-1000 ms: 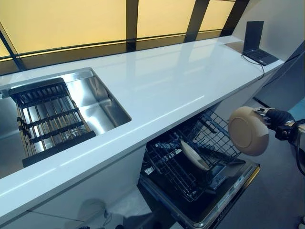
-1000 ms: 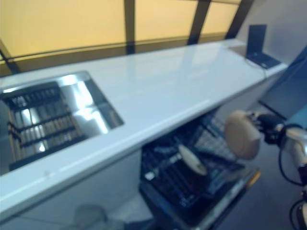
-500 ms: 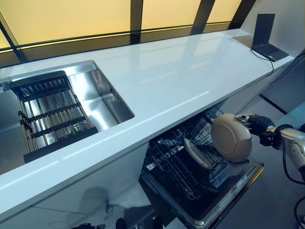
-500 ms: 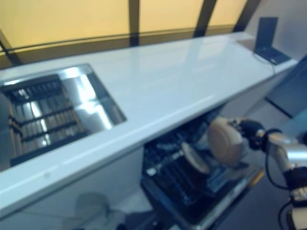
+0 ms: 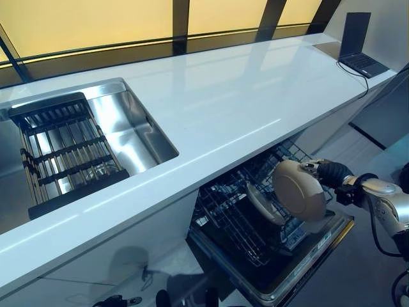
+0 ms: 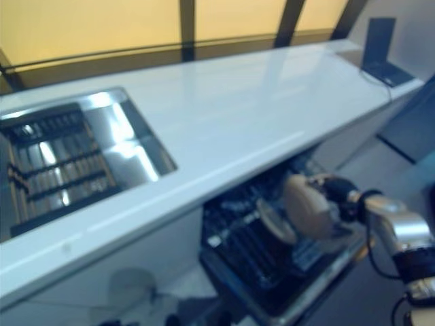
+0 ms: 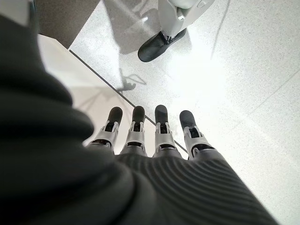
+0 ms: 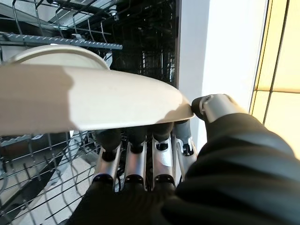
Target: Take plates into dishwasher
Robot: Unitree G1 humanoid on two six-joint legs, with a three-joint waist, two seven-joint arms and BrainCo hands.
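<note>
Right hand [image 5: 327, 173], pinching the beige plate [image 5: 299, 190] by its rim, moved it left from beside the dishwasher rack [image 5: 255, 211] to over it, next to the racked plate [image 5: 261, 204], so slotting looked next.

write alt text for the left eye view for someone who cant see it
The right hand holds a beige plate on edge over the open dishwasher's lower rack, beside a plate already standing there. Above run a white counter and sink.
</note>
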